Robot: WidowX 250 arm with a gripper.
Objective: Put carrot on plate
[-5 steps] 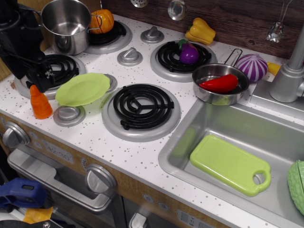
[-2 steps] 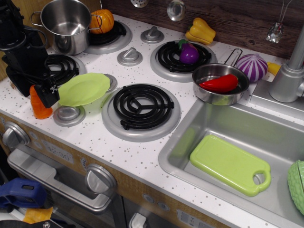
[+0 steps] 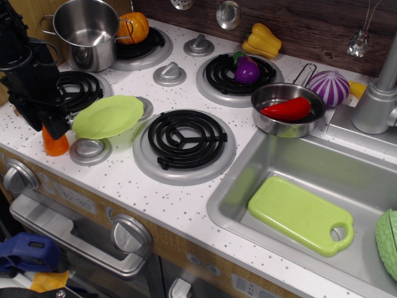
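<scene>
Carrot point(image 3: 56, 144) stands upright on the white speckled surface point(image 3: 186, 205) at front left, just beside the plate point(image 3: 108, 116), which rests tilted over a knob point(image 3: 90, 150). Gripper point(image 3: 53, 127) sits directly over the carrot, covering its top; whether the fingers are apart or clamped cannot be told from this angle.

Recommended practice: seat the fingers around the ridged sides low enough to prevent slipping, confirm a firm hold, lift straight up, then carry right over the plate's raised rim before releasing.

Markings: oven front panel shows faint printing, unreadable. No brand visible.
</scene>
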